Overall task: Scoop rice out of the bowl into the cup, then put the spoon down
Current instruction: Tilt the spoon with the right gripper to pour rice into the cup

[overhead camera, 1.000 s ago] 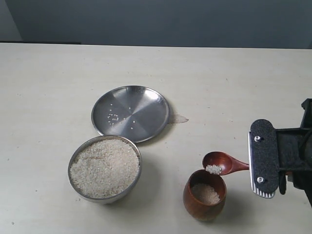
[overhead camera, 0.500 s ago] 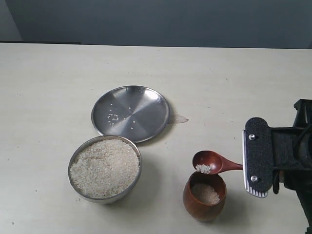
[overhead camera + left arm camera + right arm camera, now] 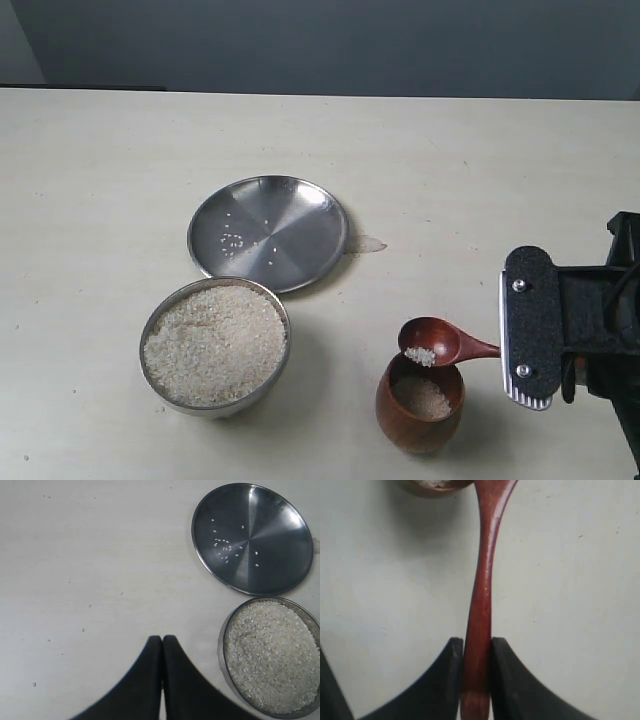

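Some rice sits in spoon, handle clamped in right tool, its head poised over cup rim so grains drop inside; left tool together, empty, parked near bowl.

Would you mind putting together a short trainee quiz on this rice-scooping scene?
1. True or false: the right claw grips the spoon by its handle.
2. The cup holds: A) nothing, B) some rice, C) water.
3. Which claw is shut with nothing in it?

Key: 1 true. 2 B. 3 the left claw.
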`<control>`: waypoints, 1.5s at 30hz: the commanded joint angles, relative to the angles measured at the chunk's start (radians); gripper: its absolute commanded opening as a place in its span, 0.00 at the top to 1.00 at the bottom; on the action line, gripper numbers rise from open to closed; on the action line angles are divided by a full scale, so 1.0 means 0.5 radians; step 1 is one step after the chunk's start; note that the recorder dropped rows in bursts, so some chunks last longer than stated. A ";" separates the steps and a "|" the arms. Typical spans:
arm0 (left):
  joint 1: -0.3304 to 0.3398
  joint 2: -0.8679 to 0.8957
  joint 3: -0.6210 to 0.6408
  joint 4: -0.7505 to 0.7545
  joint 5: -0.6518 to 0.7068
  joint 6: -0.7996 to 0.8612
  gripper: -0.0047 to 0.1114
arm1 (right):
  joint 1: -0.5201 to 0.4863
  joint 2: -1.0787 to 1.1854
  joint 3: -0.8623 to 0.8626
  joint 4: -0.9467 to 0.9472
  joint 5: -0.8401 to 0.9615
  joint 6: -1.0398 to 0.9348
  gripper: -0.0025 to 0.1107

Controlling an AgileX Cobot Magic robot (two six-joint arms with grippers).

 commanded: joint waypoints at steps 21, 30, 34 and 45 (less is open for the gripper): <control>0.004 0.002 -0.012 0.007 -0.014 -0.001 0.96 | 0.003 0.004 0.045 0.123 0.011 0.003 0.98; 0.004 0.002 -0.012 0.007 -0.014 -0.001 0.96 | 0.003 -0.005 0.142 -0.085 -0.058 0.127 0.98; 0.004 0.002 -0.012 0.007 -0.014 -0.001 0.96 | 0.003 -0.028 0.142 -0.151 -0.066 0.201 0.98; 0.004 0.002 -0.012 0.007 -0.014 -0.001 0.96 | 0.183 -0.032 0.142 -0.222 -0.086 0.318 0.98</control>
